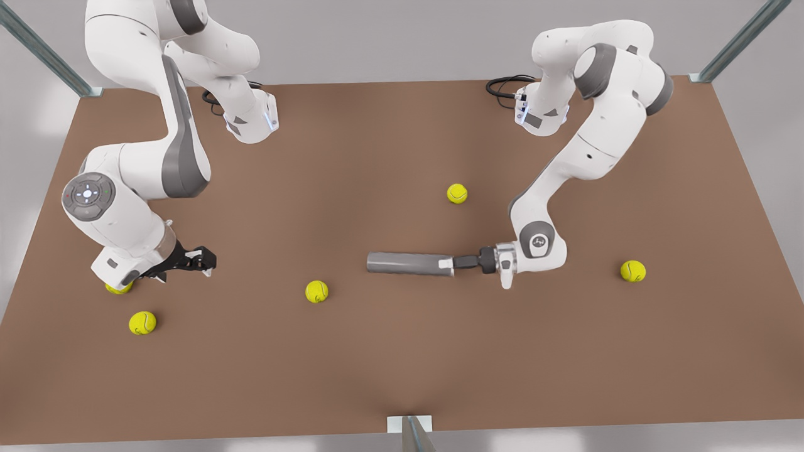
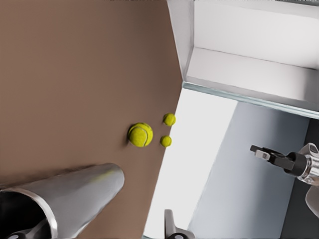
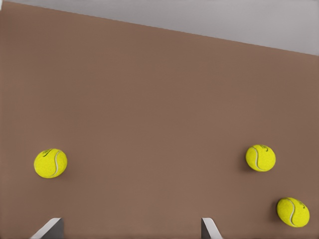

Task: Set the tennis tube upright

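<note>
We've got the tennis tube [image 1: 405,263] lying flat mid-table [image 1: 377,144], left gripper [image 1: 453,263] open at its silvery rim end. It looks light, stiff and slick, so an end grip might slip. Right gripper [image 1: 202,259] waits well apart, fingers spread.

The long grey cylindrical tennis tube [image 1: 405,262] looks matt along its body, though up close [image 2: 79,196] it gleams like brushed metal, perhaps aluminium. The brown flat table [image 1: 377,351] is matt and smooth. The yellow-green tennis balls [image 3: 50,163] look fuzzy.
</note>
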Controlling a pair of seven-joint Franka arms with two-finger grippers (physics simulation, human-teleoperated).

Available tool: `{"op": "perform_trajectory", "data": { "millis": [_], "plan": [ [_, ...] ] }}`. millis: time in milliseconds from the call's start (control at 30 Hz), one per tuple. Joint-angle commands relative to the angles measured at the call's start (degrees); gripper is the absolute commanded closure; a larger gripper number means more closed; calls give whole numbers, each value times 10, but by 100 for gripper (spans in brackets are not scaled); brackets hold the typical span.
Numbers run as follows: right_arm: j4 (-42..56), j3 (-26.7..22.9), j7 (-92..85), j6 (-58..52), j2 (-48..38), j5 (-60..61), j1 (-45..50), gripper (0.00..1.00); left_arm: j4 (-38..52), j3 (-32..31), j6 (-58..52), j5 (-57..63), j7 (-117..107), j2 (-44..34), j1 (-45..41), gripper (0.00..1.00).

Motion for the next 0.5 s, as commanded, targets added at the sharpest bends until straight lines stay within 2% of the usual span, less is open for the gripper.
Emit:
{"op": "perform_trajectory", "data": {
  "millis": [0, 33, 67, 100, 133, 167, 300, 467],
  "plan": [
    [0, 0, 0, 0, 0, 0, -1, 0, -1, 0, 0, -8, 0, 0, 0, 3],
    [0, 0, 0, 0, 0, 0, -1, 0, 0, -1, 1, -9, 0, 0, -1, 4],
    [0, 0, 0, 0, 0, 0, -1, 0, -1, -7, 8, -8, 0, -1, 0, 19],
    [-1, 0, 0, 0, 0, 0, -1, 0, 0, -7, 8, -8, 2, -1, 1, 39],
    [-1, 0, 0, 0, 1, 0, -1, 0, 0, -6, 8, -8, 4, -2, 3, 52],
    [-1, 0, 0, 0, 1, 0, -1, 0, -1, -6, 8, -7, 4, -2, 4, 59],
    [-1, 0, 0, 0, 4, 0, -1, 0, -2, -7, 8, -7, 4, -4, 7, 71],
    [-1, 0, -1, -2, 3, 0, -2, 0, 0, -11, 41, -8, 4, -4, -3, 75]
  ]
}}
